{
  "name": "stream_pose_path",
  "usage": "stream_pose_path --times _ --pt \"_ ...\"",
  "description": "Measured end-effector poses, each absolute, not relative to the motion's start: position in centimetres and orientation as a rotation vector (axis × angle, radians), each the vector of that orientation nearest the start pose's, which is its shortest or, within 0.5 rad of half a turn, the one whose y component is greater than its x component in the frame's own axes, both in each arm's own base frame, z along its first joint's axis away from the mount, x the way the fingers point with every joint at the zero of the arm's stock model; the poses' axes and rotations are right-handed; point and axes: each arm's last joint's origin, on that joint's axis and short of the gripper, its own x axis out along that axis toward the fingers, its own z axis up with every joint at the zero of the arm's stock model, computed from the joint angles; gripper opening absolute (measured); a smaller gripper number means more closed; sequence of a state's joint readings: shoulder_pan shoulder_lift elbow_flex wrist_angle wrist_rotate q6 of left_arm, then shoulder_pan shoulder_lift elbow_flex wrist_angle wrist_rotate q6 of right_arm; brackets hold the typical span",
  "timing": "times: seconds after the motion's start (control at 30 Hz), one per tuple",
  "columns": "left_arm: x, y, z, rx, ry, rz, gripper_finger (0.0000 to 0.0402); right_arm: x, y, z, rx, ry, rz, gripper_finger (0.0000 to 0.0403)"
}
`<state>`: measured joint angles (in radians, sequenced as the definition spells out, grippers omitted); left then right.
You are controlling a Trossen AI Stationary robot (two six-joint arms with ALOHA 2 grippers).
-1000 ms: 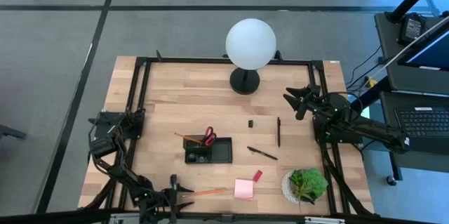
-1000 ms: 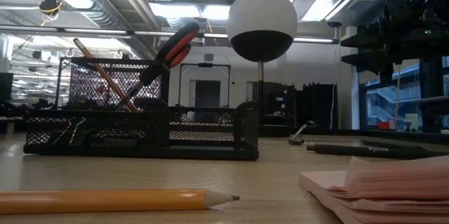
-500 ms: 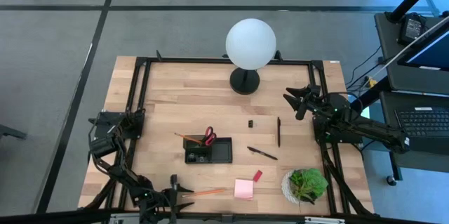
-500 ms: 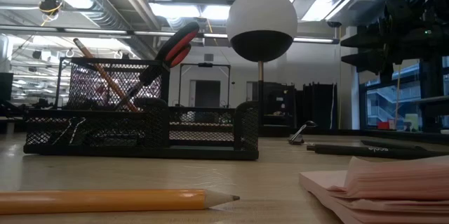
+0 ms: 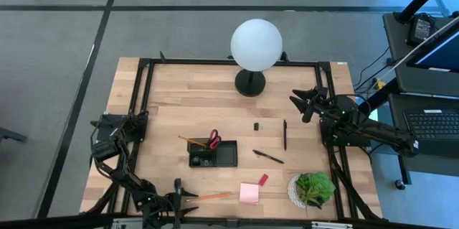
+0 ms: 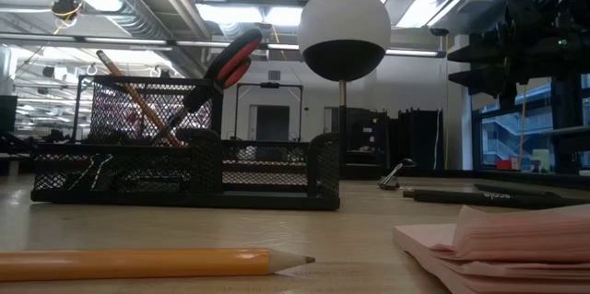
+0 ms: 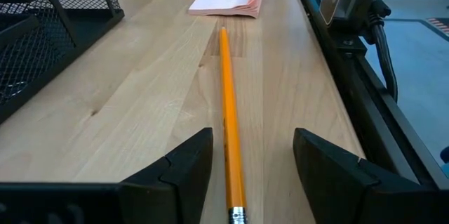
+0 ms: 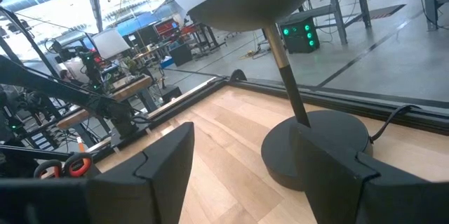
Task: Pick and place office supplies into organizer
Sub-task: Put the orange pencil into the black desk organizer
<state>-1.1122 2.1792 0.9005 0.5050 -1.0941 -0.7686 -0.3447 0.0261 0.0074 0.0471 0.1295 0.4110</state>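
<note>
Centrally on the wooden table [image 5: 179, 107] the organizer [image 5: 213, 154] is seen, a low black mesh tray, and every other place is given from it. Leaning out of its tall back-left compartment are the red-handled scissors [image 5: 214, 139] and one orange pencil [image 5: 192, 141]; in the low view both are seen tilted, the scissors [image 6: 221, 73] rising above the mesh and the pencil [image 6: 134, 96] crossing behind it. Small dark items are seen in the front-left compartment, too small to be told apart.

Toward the table's near edge from the organizer the second orange pencil [image 5: 211, 197] is laid flat, with the pink sticky-note pad [image 5: 249, 193] just beside its tip and the small red eraser [image 5: 262, 179] near the pad. To the organizer's right one black pen [image 5: 267, 156] is laid at a slant, and a second black pen [image 5: 285, 134] lies farther right and back. A tiny black clip [image 5: 256, 125] sits between the organizer and that pen.

The left gripper [image 7: 245, 150] is held low over the near edge, in front of the organizer, its fingers spread wide to either side of the pencil [image 7: 228, 140] without touching it. The right gripper [image 8: 242, 154] is held well to the organizer's right, spread wide and holding nothing, facing the white globe lamp [image 5: 255, 46]. The green potted plant [image 5: 313, 187] stands at the near right.
</note>
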Motion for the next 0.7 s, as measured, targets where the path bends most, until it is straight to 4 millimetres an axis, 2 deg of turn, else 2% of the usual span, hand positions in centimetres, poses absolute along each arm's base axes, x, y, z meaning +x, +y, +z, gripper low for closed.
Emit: stream_pose_path --times 0.3,0.7 --pt "18.05 -30.72 4.51 -0.046 0.344 0.113 0.0174 9.15 -3.69 16.85 0.400 -0.125 -0.462 0.0236" --pt "18.01 -30.64 4.43 -0.029 0.353 0.114 0.0097 9.15 -3.68 16.84 0.396 -0.124 -0.462 0.0236"
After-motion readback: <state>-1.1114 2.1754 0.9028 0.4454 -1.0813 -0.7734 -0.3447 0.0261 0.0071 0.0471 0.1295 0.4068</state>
